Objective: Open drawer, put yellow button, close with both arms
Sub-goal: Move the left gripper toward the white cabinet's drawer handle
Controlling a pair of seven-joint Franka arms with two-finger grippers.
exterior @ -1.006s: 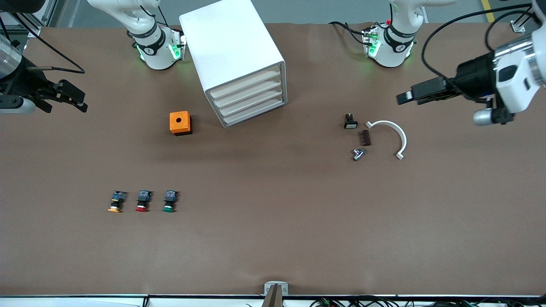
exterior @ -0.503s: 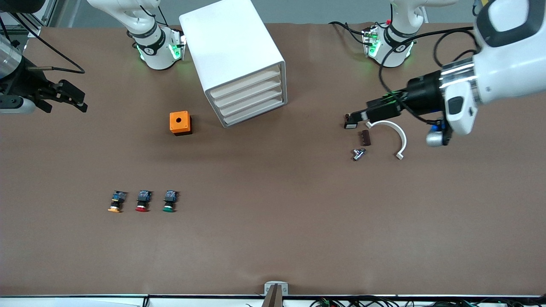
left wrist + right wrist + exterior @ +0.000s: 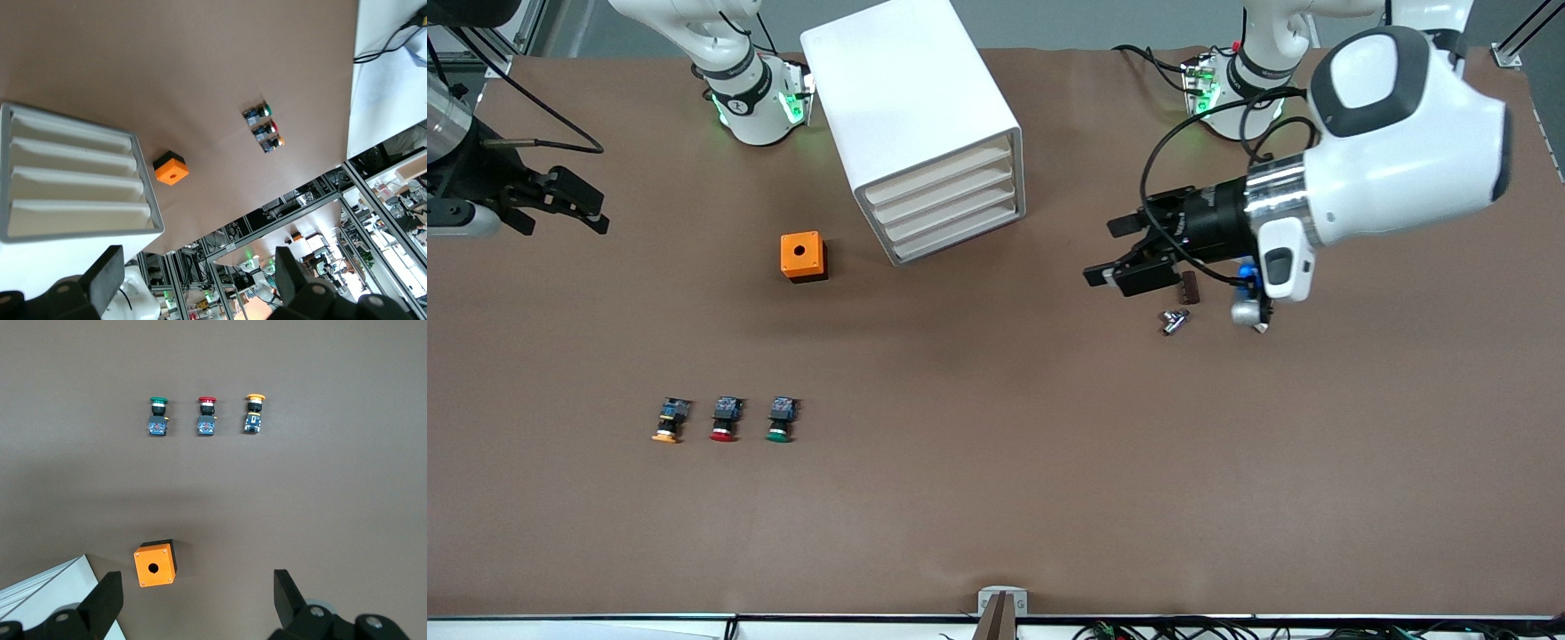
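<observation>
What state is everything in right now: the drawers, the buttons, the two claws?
drawer: shut, like the three below it.
yellow button: lying on the table, beside the red one, untouched.
left gripper: open, empty, over the small parts near the cabinet.
right gripper: open, empty, waiting at the right arm's end.

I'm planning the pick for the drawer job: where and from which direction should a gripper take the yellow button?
Probably grip the yellow button across its black body, between the wider cap and the blue rear block, coming straight down. It lies on its side, cap toward the front camera, with the red button beside it, so the fingers need to fit that gap.
</observation>
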